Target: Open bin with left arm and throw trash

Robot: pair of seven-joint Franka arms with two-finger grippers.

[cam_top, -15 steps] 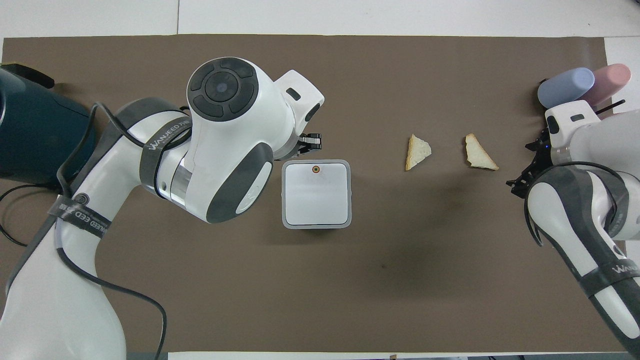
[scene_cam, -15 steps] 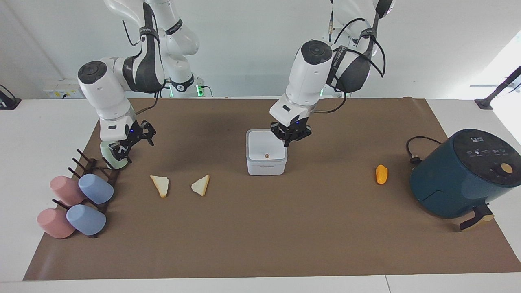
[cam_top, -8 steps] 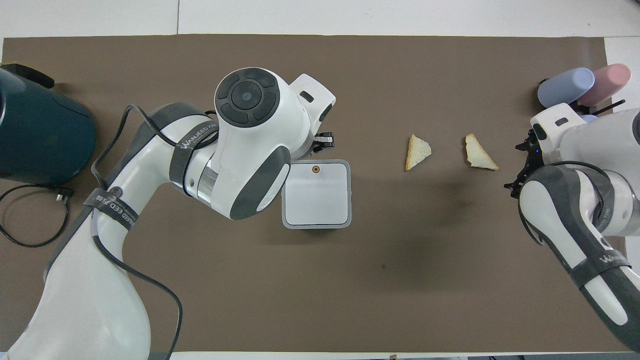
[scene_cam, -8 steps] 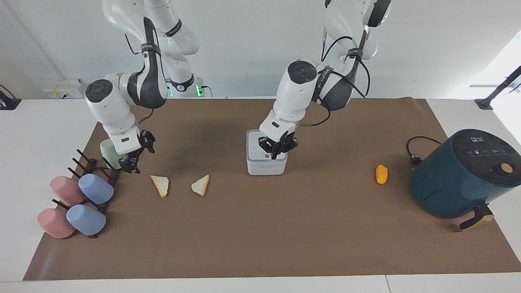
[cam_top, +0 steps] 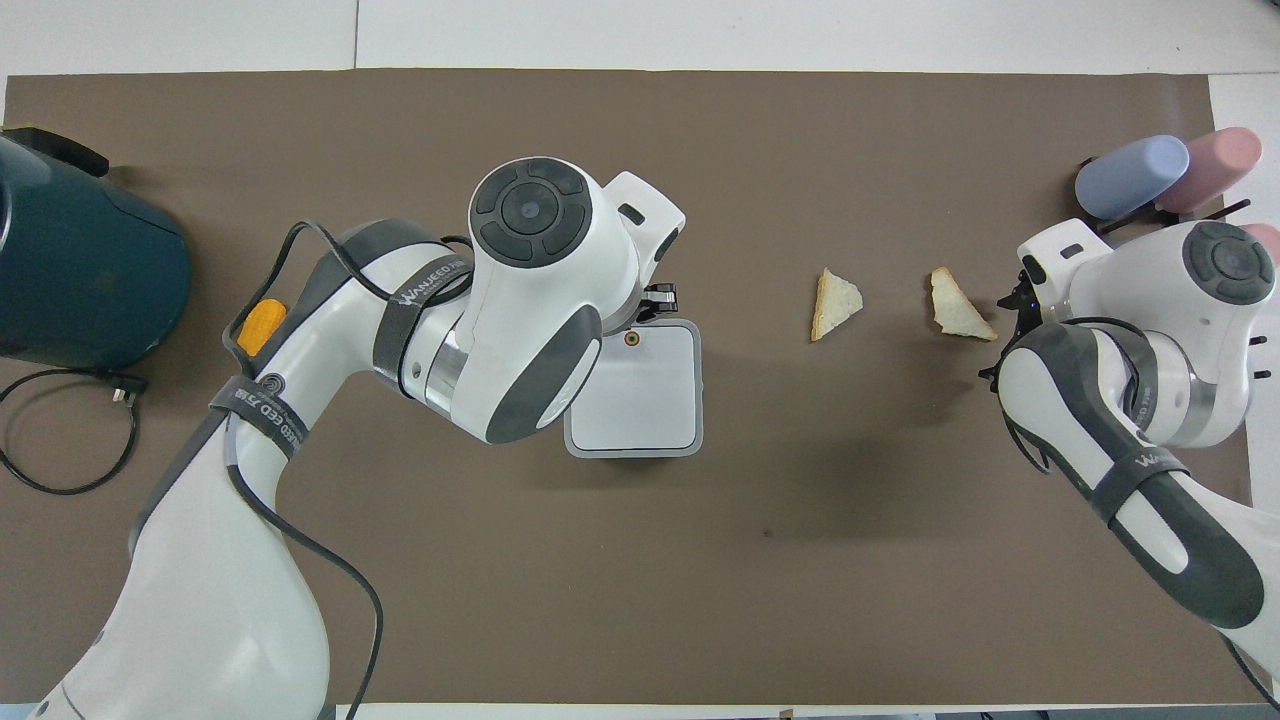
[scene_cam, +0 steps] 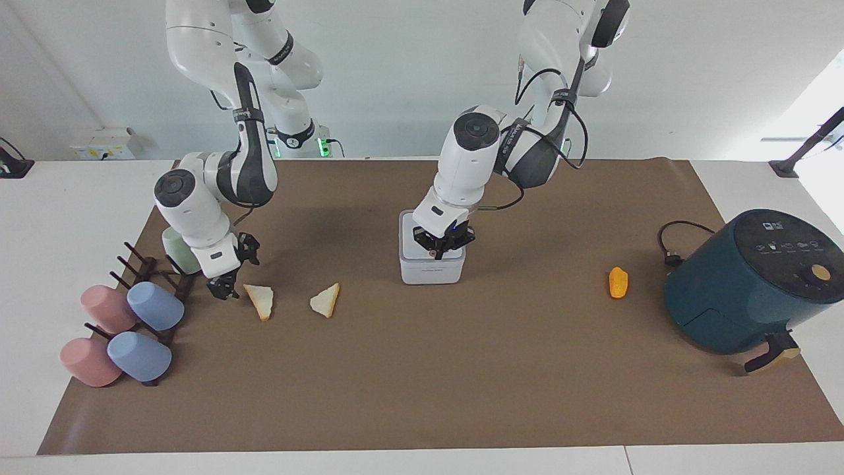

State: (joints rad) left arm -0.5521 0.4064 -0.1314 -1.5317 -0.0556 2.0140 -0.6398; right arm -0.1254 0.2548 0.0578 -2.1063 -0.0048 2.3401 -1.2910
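While closed, small white cube-shaped bin (scene_cam: 432, 264) at mid-counter (scene_cam: 422, 396), rounded corners, grey-rimmed lid, tiny orange button (cam_top: 631, 339) on the lid edge farther from the robots. Probably light, rigid plastic, likely to slide under a sideways push; best worked by a straight press on the button. Left tool (scene_cam: 440, 245) low over that button, grip state impossible to tell. Two pale, tan-crusted triangular bread pieces (scene_cam: 260, 300) (scene_cam: 326, 300) toward the right arm's end: soft, light, crushable, best pinched across the crust. Right tool (scene_cam: 224, 288) just beside one, gripper open. Orange oblong food piece (scene_cam: 618, 282) near the air fryer (scene_cam: 745, 284).
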